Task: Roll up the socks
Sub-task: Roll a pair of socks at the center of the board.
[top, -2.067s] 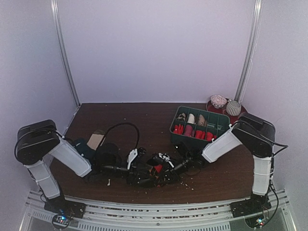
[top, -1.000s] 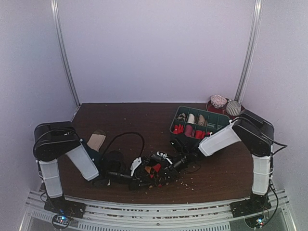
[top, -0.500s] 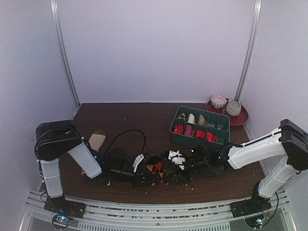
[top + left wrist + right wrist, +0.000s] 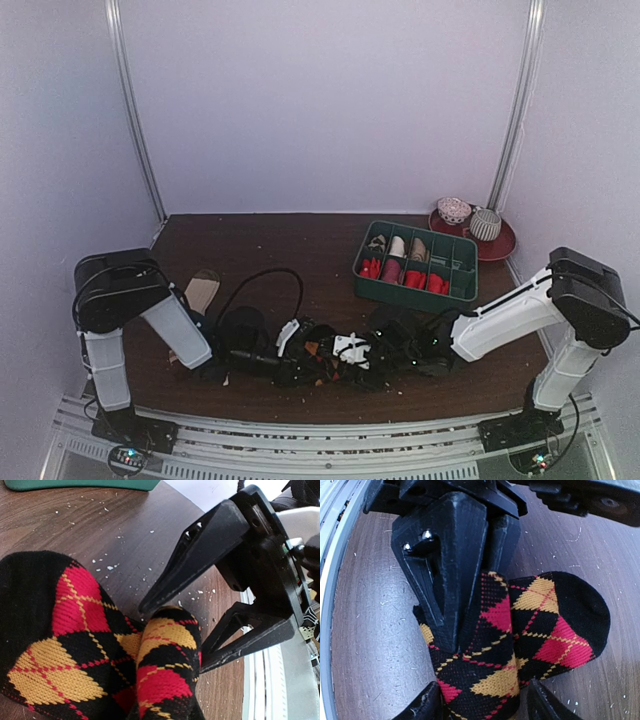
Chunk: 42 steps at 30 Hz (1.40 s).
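Left tool (image 4: pixel 472 595) is clenched on the argyle sock (image 4: pixel 55 645): in the right wrist view its two black fingers stand close together, with a strip of the sock pinched between them. Right tool (image 4: pixel 482 706) faces it, its fingers (image 4: pixel 192 562) spread with one on each side of the folded part. Both look to touch the fabric, but I cannot tell whether they press it or only bracket it. The sock lies doubled over on the counter (image 4: pixel 300 245), toe end flat on the wood with a narrower fold over it. It sits between the two tools and close to the near edge.

The counter is dark brown wood grain sprinkled with small white flecks, many of them around the sock. A ribbed metal rail (image 4: pixel 330 440) runs along the near edge just past the tools, leaving little wood on that side. Behind the tools, bare wood runs back to the rear wall. A black cable (image 4: pixel 262 272) arches over the counter from the left arm's wrist, and a beige fabric piece (image 4: pixel 202 290) lies beside that arm, near the left edge. A green divided tray (image 4: pixel 462 268) holding red and pale rolls sits at rear right, well apart from the sock. A red plate (image 4: pixel 503 243) carrying a patterned bowl and a striped cup stands just behind the tray in the corner. Pale lilac walls (image 4: pixel 320 100) close the rear and both sides, with a metal post (image 4: pixel 132 110) at each rear corner.
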Motion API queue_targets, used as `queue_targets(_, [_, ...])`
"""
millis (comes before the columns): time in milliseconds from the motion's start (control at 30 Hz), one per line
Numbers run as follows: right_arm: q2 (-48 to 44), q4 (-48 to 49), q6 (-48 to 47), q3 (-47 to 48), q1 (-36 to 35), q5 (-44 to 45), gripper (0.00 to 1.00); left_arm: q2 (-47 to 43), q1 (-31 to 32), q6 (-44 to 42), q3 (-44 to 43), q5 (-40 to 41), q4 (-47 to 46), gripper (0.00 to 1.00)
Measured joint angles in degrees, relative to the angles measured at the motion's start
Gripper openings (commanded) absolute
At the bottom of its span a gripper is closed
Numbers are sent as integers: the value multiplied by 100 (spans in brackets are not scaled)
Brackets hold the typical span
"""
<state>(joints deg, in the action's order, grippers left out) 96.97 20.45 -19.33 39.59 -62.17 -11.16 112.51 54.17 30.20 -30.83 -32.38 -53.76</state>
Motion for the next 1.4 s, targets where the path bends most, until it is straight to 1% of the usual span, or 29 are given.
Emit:
queue_targets(67, [42, 24, -22, 37, 0, 17, 57, 0, -4, 0, -7, -9, 17, 0])
queue_targets(167, [74, 46, -55, 68, -13, 28, 52, 0, -13, -2, -26, -33, 50, 0])
queue_targets(233, [107, 46, -83, 105, -17, 24, 42, 0, -17, -2, -44, -44, 76, 0])
queue_targets(333, [199, -26, -109, 214, -20, -55, 18, 2, -24, -4, -59, -68, 103, 0])
queue_targets(367, [240, -83, -59, 269, -17, -87, 13, 2, -24, -4, -57, -76, 103, 0])
queue_targets(400, [271, -140, -7, 330, -15, -144, 11, 0, -37, -4, -52, -87, 98, 0])
queue_targets(433, [297, -175, 31, 378, 0, -199, 11, -4, -61, -4, -39, -92, 87, 4])
queue_targets(533, [422, -208, 208, 516, 125, -446, 10, -55, -133, -44, -11, -76, 118, 20])
queue_targets(567, [472, -214, 299, 564, 186, -579, 10, -101, -146, -76, 4, -44, 131, 32])
queue_targets(600, [514, -219, 354, 608, 236, -706, 10, -175, -149, -120, 26, 15, 175, 40])
queue_targets(633, [573, -229, 437, 669, 304, -872, 10, -251, -146, -190, 63, 70, 223, 46])
queue_targets(700, [708, -251, 577, 824, 422, -1248, 10, -527, -122, -341, 216, 227, 354, 53])
queue_targets(767, [831, -393, 660, 999, 516, -1582, 10, -896, -90, -540, 452, 409, 503, 57])
queue_targets(900, [1128, -1058, 756, 1543, 699, -2188, 10, -1836, -61, -1025, 968, 787, 658, 58])
queue_targets(1000, [1405, -1751, 841, 2076, 774, -2549, 11, -2330, -2, -1440, 1062, 1056, 734, 58])
queue_targets(1100, [1591, -2240, 970, 2450, 815, -2778, 11, -2614, 98, -1773, 1071, 1246, 695, 58])
queue_targets(1233, [1764, -2715, 1193, 2785, 859, -2966, 11, -2566, 168, -1982, 1084, 1290, 573, 58])
queue_targets(1400, [1895, -3049, 1318, 3029, 890, -3082, 11, -1958, 413, -2083, 1084, 1314, 476, 55])
